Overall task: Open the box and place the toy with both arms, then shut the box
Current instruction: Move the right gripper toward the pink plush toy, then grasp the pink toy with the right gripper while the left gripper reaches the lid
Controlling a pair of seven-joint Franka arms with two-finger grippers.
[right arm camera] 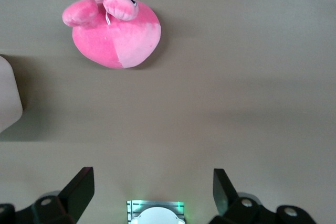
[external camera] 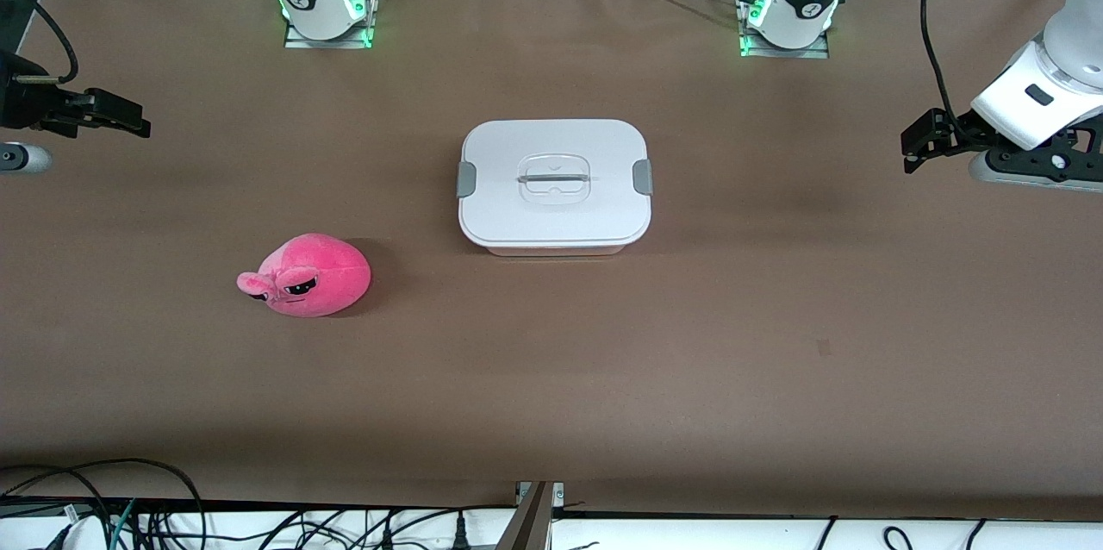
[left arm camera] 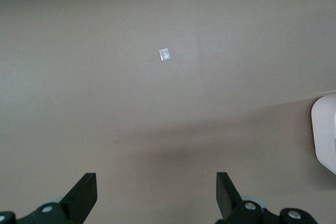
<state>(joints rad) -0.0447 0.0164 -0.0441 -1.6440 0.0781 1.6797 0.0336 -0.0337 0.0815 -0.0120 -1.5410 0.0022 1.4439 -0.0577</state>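
Note:
The box (external camera: 554, 184) stands shut in the middle of the table, its white lid on, grey clips at both ends and a clear handle in the centre. The toy (external camera: 304, 274), a hot-pink plush, lies nearer to the front camera than the box, toward the right arm's end. My right gripper (external camera: 129, 121) hangs open and empty over the right arm's end of the table; its wrist view shows the toy (right arm camera: 115, 30) and a box corner (right arm camera: 8, 98). My left gripper (external camera: 913, 149) hangs open and empty over the left arm's end; its wrist view shows the box's edge (left arm camera: 325, 135).
The two arm bases (external camera: 327, 11) (external camera: 784, 15) with green lights stand at the table's back edge. Cables (external camera: 86, 507) lie along the edge nearest the front camera. A small white scrap (left arm camera: 164, 54) lies on the brown table cover.

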